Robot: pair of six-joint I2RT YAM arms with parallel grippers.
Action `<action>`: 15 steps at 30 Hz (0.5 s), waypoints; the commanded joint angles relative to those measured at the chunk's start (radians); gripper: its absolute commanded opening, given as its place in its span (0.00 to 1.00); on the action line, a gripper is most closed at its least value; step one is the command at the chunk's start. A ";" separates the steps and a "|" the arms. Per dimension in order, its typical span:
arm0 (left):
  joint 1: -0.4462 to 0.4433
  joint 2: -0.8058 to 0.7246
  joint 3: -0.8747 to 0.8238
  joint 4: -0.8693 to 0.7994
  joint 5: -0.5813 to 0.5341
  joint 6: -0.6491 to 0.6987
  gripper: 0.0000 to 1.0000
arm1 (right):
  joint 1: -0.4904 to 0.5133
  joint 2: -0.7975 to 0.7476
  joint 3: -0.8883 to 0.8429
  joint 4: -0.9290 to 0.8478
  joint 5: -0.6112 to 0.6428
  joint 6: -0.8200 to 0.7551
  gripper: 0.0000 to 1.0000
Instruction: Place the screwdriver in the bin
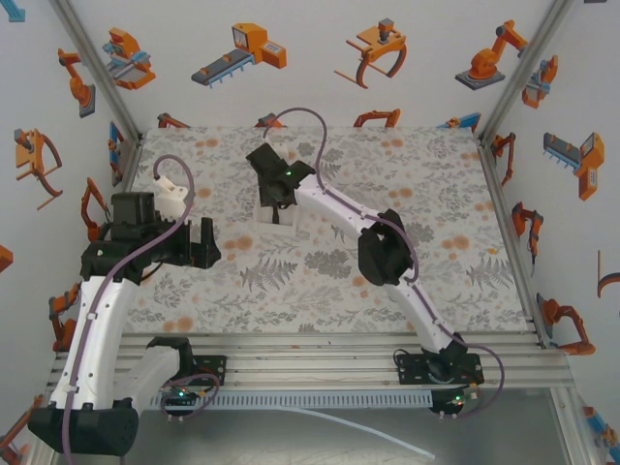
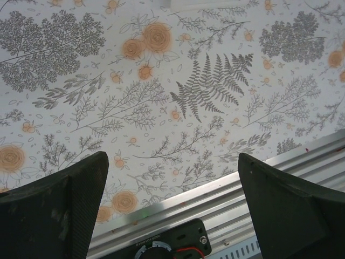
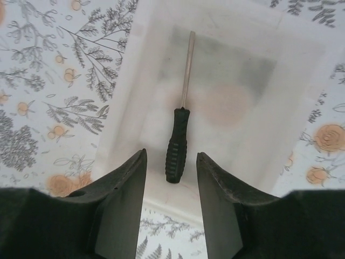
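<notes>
- The screwdriver (image 3: 181,116) lies flat on the floor of the bin (image 3: 302,108), handle toward the wrist and shaft pointing away, so the placing looks done and the job now is a clean retreat.
- The right end effector (image 3: 171,155) hangs just above the handle with its fingers apart and a gap showing on each side of the handle.
- To do it well, I judge it should rise straight up with the fingers spread, without sweeping sideways, since a finger could catch the handle or nudge the light bin's low wall.
- In the top view the right arm reaches far out over the bench (image 1: 436,194), wrist bent down over the bin (image 1: 281,231).
- The left end effector (image 2: 172,162) hovers with its fingers wide apart over the bench's near edge, well apart from the bin.
</notes>
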 commanded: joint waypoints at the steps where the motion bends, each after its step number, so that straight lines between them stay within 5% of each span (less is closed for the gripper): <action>1: -0.005 0.017 0.025 0.013 -0.050 0.015 0.97 | 0.003 -0.161 -0.021 0.000 0.037 -0.058 0.46; 7: -0.005 0.057 0.011 0.051 -0.116 0.024 0.97 | 0.003 -0.475 -0.380 0.167 0.080 -0.157 0.61; 12: -0.005 0.087 -0.025 0.121 -0.186 -0.015 0.97 | -0.013 -0.748 -0.736 0.309 0.115 -0.200 0.83; 15: -0.005 0.107 -0.049 0.170 -0.214 -0.028 0.97 | -0.014 -0.884 -0.967 0.424 0.172 -0.239 0.82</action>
